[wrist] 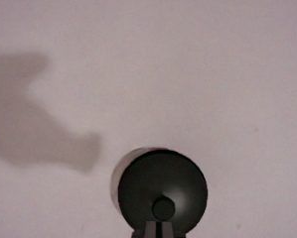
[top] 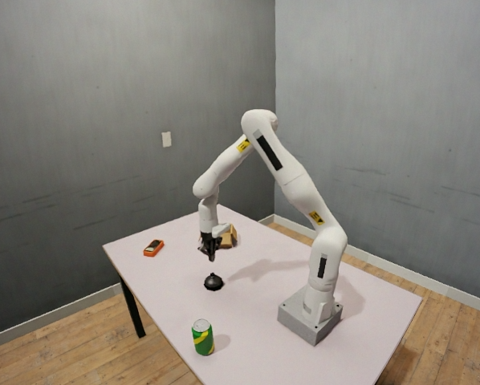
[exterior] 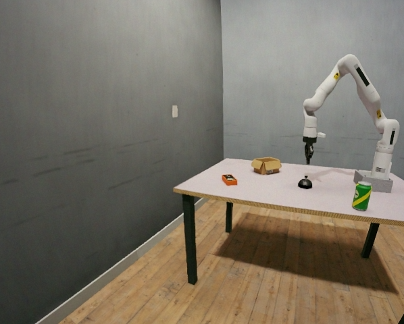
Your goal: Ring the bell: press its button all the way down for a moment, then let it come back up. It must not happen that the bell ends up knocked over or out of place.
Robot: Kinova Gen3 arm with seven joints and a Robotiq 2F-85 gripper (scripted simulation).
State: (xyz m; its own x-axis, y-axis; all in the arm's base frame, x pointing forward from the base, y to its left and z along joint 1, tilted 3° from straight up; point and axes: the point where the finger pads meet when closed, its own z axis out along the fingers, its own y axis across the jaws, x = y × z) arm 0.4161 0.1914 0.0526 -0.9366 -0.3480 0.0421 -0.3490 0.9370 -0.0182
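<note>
The bell (top: 213, 282) is a small black dome with a round button on top, standing on the pale pink table. It also shows in the exterior view (exterior: 305, 182) and in the wrist view (wrist: 162, 192), where its button (wrist: 163, 207) is plain to see. My gripper (top: 211, 256) is shut and empty. It hangs straight above the bell with a clear gap between fingertips and button. It also shows in the exterior view (exterior: 307, 159), and its fingertips show at the bottom edge of the wrist view (wrist: 159, 231).
An open cardboard box (top: 229, 237) sits behind the gripper. An orange device (top: 153, 247) lies at the table's far left. A green can (top: 202, 337) stands near the front edge. The arm's grey base (top: 309, 317) is at the right.
</note>
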